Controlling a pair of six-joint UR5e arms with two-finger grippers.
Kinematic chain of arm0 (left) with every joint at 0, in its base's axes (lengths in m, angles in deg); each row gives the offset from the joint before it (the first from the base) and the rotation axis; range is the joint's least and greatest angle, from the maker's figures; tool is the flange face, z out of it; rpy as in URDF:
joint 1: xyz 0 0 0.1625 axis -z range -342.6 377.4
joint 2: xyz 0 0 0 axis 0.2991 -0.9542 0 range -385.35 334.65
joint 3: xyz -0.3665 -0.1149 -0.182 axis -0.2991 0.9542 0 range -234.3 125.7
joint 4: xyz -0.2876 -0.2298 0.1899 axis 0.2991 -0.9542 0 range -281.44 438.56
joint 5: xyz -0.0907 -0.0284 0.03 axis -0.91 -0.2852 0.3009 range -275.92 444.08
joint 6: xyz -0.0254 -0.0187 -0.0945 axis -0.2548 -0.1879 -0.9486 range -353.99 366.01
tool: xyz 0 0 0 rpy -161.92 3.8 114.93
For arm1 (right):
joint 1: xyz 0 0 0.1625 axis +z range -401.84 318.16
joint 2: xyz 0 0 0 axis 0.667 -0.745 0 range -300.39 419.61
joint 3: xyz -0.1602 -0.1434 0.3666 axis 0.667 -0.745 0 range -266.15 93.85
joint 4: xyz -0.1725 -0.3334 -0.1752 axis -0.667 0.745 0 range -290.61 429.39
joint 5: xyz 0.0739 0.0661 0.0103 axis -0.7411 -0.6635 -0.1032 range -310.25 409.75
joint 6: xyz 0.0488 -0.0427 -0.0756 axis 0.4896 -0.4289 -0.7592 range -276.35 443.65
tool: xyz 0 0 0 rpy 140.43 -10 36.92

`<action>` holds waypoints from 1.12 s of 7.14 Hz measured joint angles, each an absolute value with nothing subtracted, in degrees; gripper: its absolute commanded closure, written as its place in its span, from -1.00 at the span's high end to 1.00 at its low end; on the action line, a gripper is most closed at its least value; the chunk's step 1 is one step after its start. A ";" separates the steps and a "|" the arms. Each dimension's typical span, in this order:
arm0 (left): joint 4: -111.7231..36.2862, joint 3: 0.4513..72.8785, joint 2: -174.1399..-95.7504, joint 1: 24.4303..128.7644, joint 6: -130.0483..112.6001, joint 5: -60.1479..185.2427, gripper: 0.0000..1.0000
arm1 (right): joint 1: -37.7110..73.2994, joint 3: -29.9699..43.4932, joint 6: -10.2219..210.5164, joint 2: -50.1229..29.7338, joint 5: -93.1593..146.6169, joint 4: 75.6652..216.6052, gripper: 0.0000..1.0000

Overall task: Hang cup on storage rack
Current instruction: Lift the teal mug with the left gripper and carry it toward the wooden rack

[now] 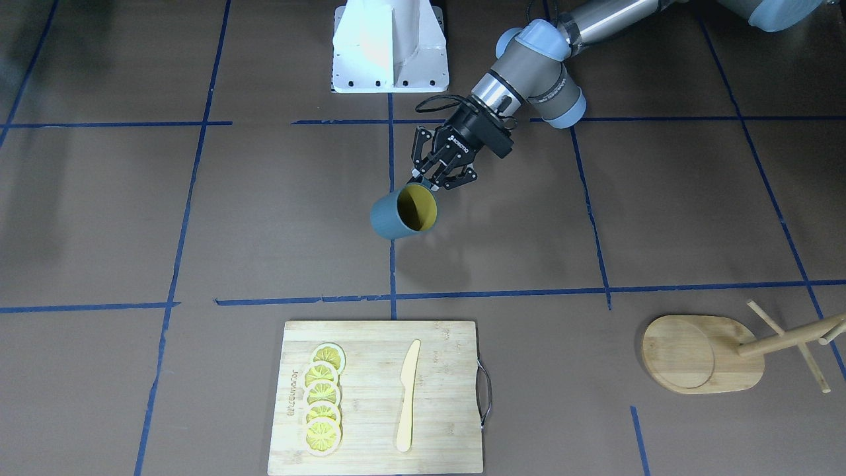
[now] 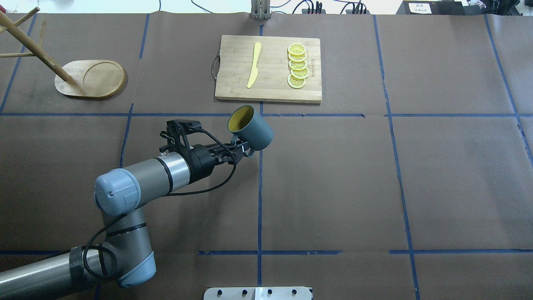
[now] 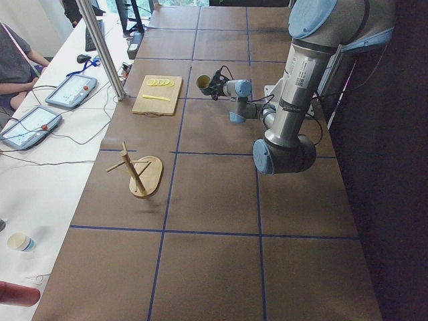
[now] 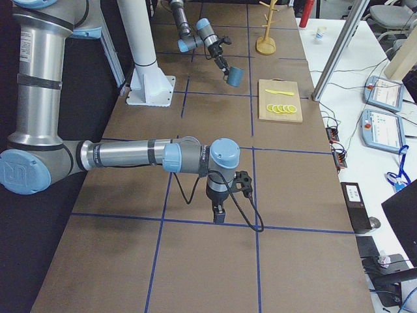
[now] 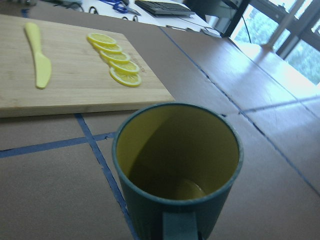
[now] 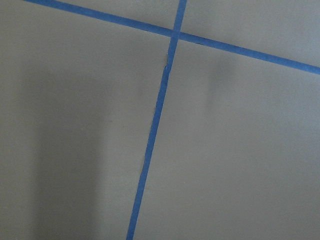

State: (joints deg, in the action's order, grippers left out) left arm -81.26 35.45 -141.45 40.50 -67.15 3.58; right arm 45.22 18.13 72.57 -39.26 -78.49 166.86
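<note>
The dark blue-grey cup (image 1: 394, 217) with a yellow inside hangs tilted above the table's middle, its mouth turned up and to my left. My left gripper (image 1: 427, 181) is shut on its handle; it also shows in the overhead view (image 2: 240, 151), with the cup (image 2: 255, 130) just past the fingers. The left wrist view looks into the cup (image 5: 176, 165) from above the handle. The wooden storage rack (image 1: 702, 355) stands far off on my left, its pegs bare; it also shows in the overhead view (image 2: 92, 79). My right gripper (image 4: 219, 214) points down at bare table; I cannot tell whether it is open or shut.
A wooden cutting board (image 1: 370, 396) with a metal handle lies beyond the cup, carrying several lemon slices (image 1: 324, 410) and a yellow knife (image 1: 408, 396). The white robot base (image 1: 390, 46) stands behind the left arm. Blue tape lines cross the brown table.
</note>
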 measured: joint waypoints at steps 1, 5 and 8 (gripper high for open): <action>-81.22 35.87 -141.48 42.42 -76.80 3.37 -1.00 | 45.23 18.10 72.57 -39.27 -78.49 166.84 1.00; -81.44 36.20 -142.36 56.20 -114.85 -4.86 -1.00 | 45.26 18.17 72.57 -39.26 -78.47 166.77 1.00; -81.64 36.17 -142.48 66.78 -137.74 -5.46 -0.93 | 45.26 18.21 72.51 -39.26 -78.48 166.71 1.00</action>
